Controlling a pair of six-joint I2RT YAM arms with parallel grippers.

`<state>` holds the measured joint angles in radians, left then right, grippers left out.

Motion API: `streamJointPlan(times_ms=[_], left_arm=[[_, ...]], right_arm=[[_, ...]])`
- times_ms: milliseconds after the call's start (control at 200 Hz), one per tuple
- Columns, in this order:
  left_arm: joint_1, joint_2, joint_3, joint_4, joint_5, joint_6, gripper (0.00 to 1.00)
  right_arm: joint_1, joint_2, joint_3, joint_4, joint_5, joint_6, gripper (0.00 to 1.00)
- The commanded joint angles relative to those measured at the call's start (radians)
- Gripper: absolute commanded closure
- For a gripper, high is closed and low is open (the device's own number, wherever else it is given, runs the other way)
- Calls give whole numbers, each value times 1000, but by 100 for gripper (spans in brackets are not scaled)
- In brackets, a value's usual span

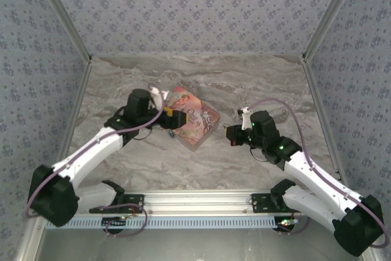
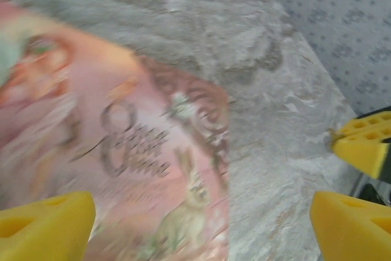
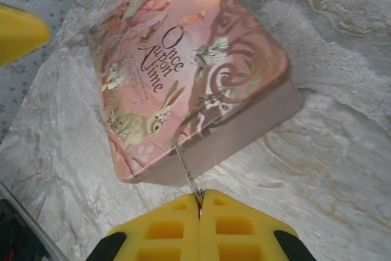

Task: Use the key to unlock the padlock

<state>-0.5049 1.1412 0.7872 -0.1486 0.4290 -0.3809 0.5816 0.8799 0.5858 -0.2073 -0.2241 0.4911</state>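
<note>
Marble-look surface (image 1: pixel 263 84), flowery wallpaper all round, pink tin (image 1: pixel 192 119) in the middle. Right end effector (image 3: pixel 200 203) is clenched on a thin metal key (image 3: pixel 185 168), with the tip in the air short of the tin. Left end effector (image 2: pixel 198 207) hangs released over the lid. Padlock (image 1: pixel 170 132) is a tiny blue speck just beside the tin's left edge, hard to make out.

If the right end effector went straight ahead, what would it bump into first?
Probably the pink tin box: the right end effector is shut on a thin key pointing at the tin's near edge, so the key's tip would likely touch first, though depth is unclear.
</note>
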Motion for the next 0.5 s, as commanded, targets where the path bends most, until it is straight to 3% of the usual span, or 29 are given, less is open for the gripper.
streamJointPlan(times_ms=[0, 200, 495], left_arm=[[60, -100, -85, -91, -26, -63, 8], [138, -137, -193, -134, 27, -92, 9], [170, 68, -290, 237, 154, -103, 11]], right_arm=[[12, 16, 4, 56, 8, 18, 100], [22, 58, 20, 79, -3, 10, 100], [43, 69, 32, 72, 1, -7, 100]])
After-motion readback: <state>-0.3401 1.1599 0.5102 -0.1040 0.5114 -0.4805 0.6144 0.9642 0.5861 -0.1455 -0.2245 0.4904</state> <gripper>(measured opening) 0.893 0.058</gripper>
